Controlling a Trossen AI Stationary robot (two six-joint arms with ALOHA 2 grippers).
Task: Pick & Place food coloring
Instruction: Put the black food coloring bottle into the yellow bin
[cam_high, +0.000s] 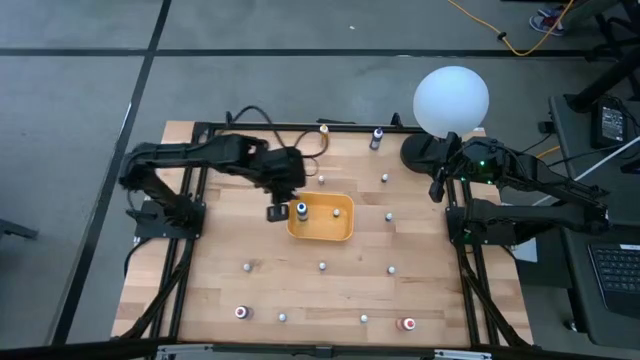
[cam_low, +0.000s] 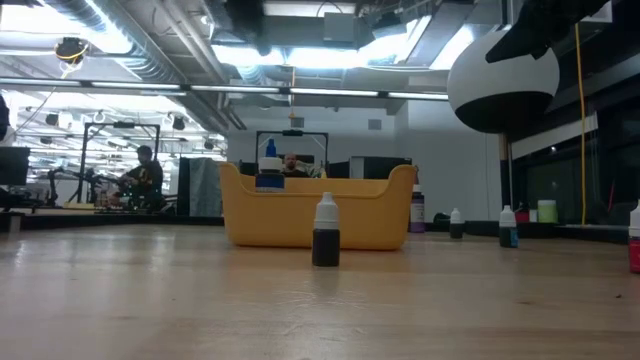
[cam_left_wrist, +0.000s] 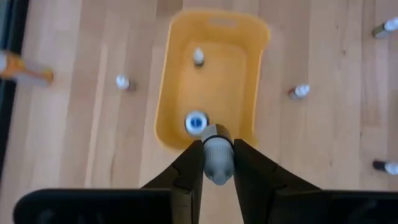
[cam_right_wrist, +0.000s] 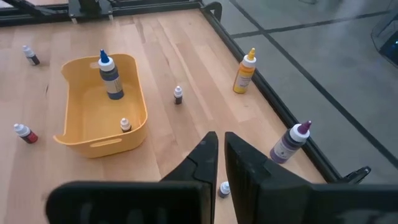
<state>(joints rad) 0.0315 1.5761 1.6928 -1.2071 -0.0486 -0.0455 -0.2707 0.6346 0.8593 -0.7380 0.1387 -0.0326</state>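
Observation:
The orange-yellow tray (cam_high: 340, 232) (cam_left_wrist: 165, 93) (cam_right_wrist: 140, 106) stands mid-table. In it stand a blue-capped bottle (cam_high: 301, 210) (cam_left_wrist: 196, 122) (cam_right_wrist: 109, 74) and a tiny whitish bottle (cam_high: 337, 212) (cam_left_wrist: 198, 57) (cam_right_wrist: 125, 124). My left gripper (cam_high: 277, 212) (cam_left_wrist: 217, 144) hangs over the tray's left end, shut on a whitish-grey bottle (cam_left_wrist: 217, 155). Several more tiny bottles stand scattered on the table, such as (cam_high: 322, 265), (cam_high: 241, 313) and a dark one (cam_low: 325, 232). My right gripper (cam_high: 437, 185) (cam_right_wrist: 219, 149) waits shut at the table's right edge. My left gripper pinches the whitish-grey bottle by its sides (cam_left_wrist: 217, 163) between the two fingers (cam_left_wrist: 193, 168), coming from above and pointing down. The bottle lies along the fingers, one end (cam_left_wrist: 217, 132) sticking out past their tips. It is lifted clear, above the tray's left rim.
A big white globe lamp (cam_high: 451, 98) stands at the far right corner. A yellow bottle (cam_right_wrist: 244, 71) and a purple-capped one (cam_right_wrist: 291, 143) stand by the far edge. A black frame rims the table. People sit in the room beyond.

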